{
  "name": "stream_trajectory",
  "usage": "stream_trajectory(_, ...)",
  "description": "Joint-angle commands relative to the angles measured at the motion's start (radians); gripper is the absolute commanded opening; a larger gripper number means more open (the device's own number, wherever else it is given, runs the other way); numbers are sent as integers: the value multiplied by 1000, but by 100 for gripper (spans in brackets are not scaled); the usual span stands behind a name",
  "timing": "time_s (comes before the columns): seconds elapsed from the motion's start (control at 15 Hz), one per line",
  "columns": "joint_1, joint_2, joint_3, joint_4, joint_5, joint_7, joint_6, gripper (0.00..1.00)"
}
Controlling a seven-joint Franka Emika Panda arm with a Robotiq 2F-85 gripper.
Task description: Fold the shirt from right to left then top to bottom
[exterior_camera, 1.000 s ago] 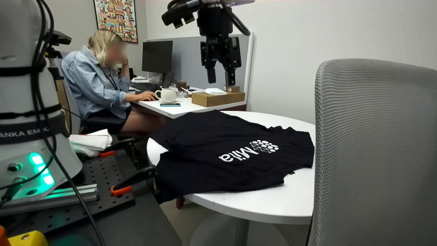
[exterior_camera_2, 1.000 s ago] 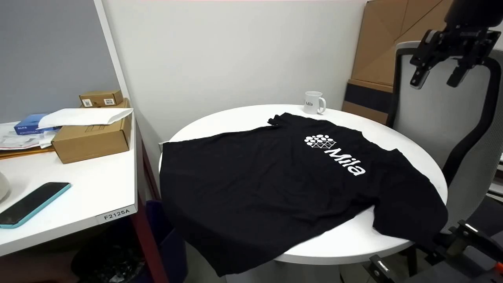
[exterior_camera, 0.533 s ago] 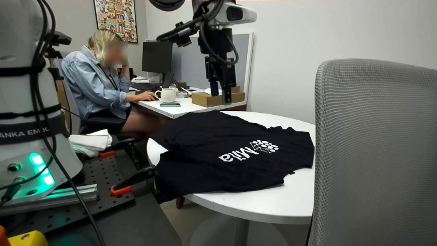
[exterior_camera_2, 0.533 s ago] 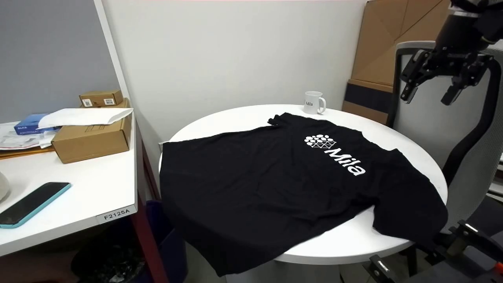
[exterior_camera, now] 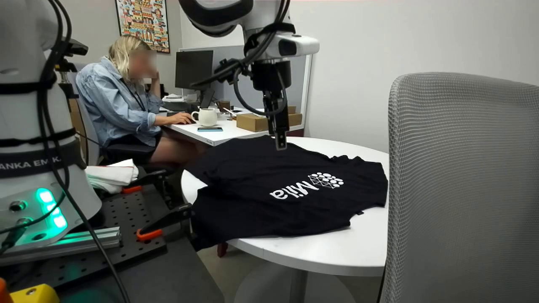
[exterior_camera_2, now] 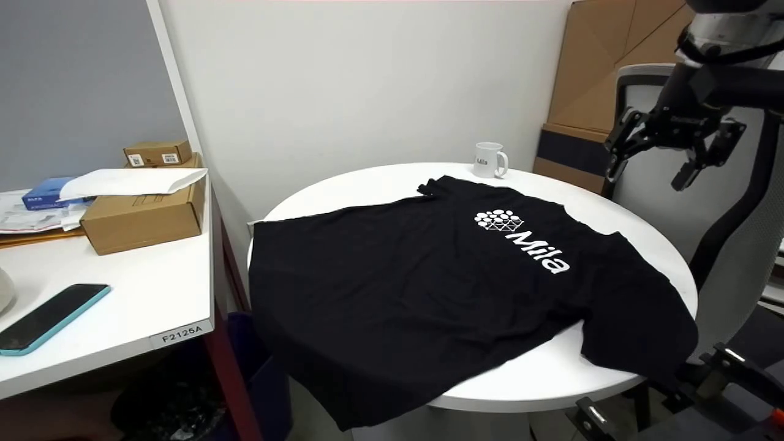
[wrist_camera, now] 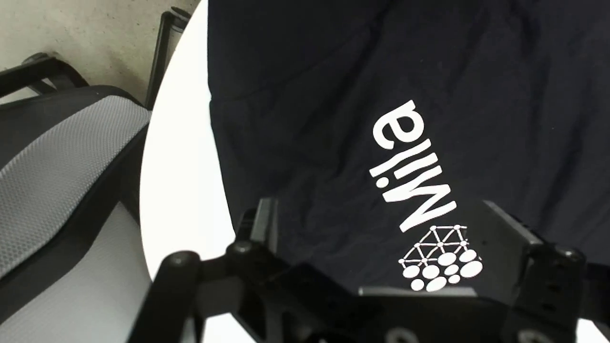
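Shirt spread on round desk; hand wide

Black shirt lies flat with light creases, white "Mila" print uppermost. In an exterior view, 1 hem corner and 1 sleeve overhang the desk's rim. Hand is raised clear of the shirt; its 2 fingers stand wide apart. Wrist view shows the print largely between them. 1 white mug stands upright on the desk, near the shirt.

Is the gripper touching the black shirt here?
Apart: in an exterior view, chair back and white tabletop show between the open gripper and the black shirt.
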Motion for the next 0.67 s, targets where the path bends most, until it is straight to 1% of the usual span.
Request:
stream_trajectory(0.0,6,122,2,0,72,31,111,100)
stream_trajectory(0.33,-9,254,-25,0,214,-34,185,100)
stream_trajectory(0.6,-33,297,-30,1,356,-127,197,100)
